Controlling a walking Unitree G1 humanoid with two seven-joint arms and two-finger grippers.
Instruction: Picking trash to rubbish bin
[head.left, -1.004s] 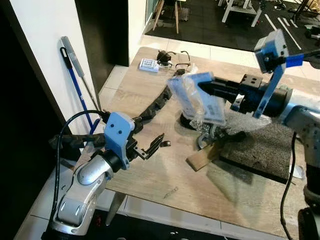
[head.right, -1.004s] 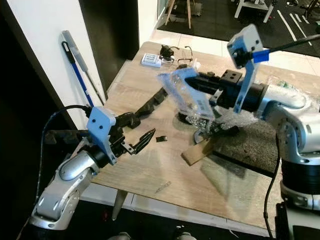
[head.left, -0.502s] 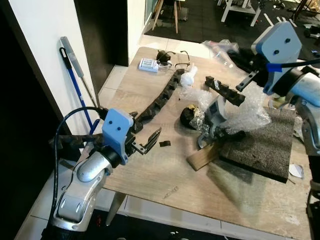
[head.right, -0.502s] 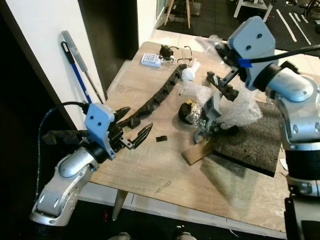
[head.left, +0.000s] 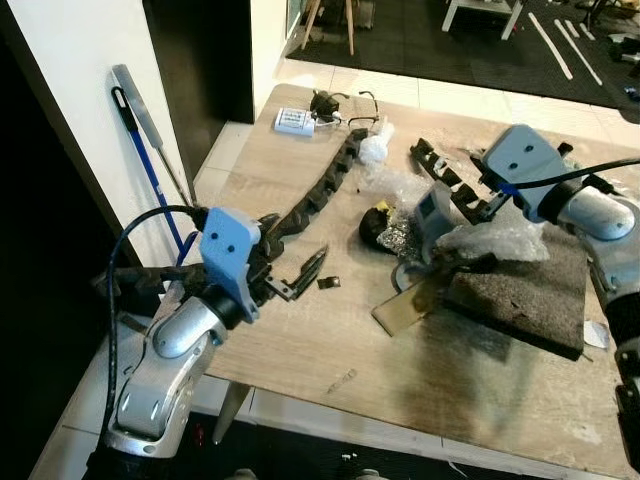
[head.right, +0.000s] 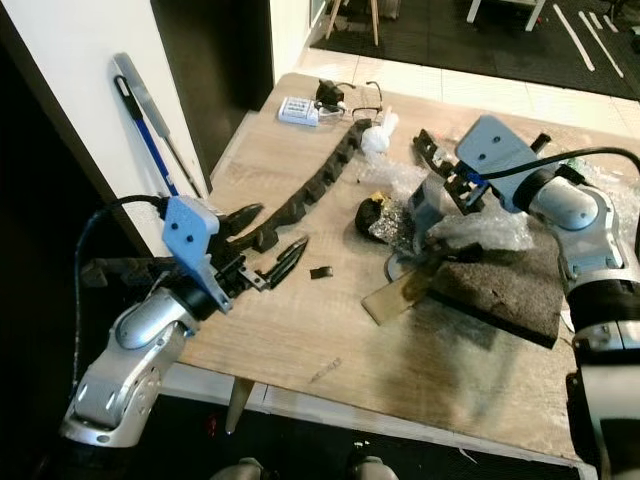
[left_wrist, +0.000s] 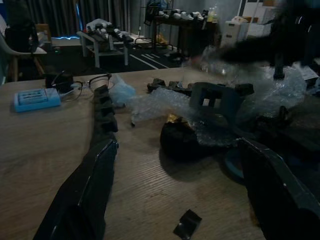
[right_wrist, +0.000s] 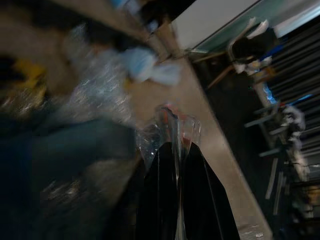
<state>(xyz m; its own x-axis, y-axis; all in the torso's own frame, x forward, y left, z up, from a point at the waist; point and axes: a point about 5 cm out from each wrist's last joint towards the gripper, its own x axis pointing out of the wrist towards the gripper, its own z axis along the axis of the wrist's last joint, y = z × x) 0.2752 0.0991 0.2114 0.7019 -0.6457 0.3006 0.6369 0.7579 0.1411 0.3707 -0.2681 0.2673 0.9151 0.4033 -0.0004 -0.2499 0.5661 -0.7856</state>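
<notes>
Over the far side of the wooden table (head.left: 300, 330), my right gripper (right_wrist: 175, 150) is low above the pile of bubble wrap (head.left: 500, 238). Its two fingers are pressed together on a clear plastic wrapper (right_wrist: 172, 127), as the right wrist view shows, though blurred. My left gripper (head.left: 300, 275) hovers near the table's left edge with its fingers spread and nothing between them, just beside a long black cable chain (head.left: 325, 195). A small black scrap (head.left: 327, 284) lies close to its tips.

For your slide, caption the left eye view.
Left gripper hovers open above wooden table; right gripper sits by crumpled clear bubble wrap.
</notes>
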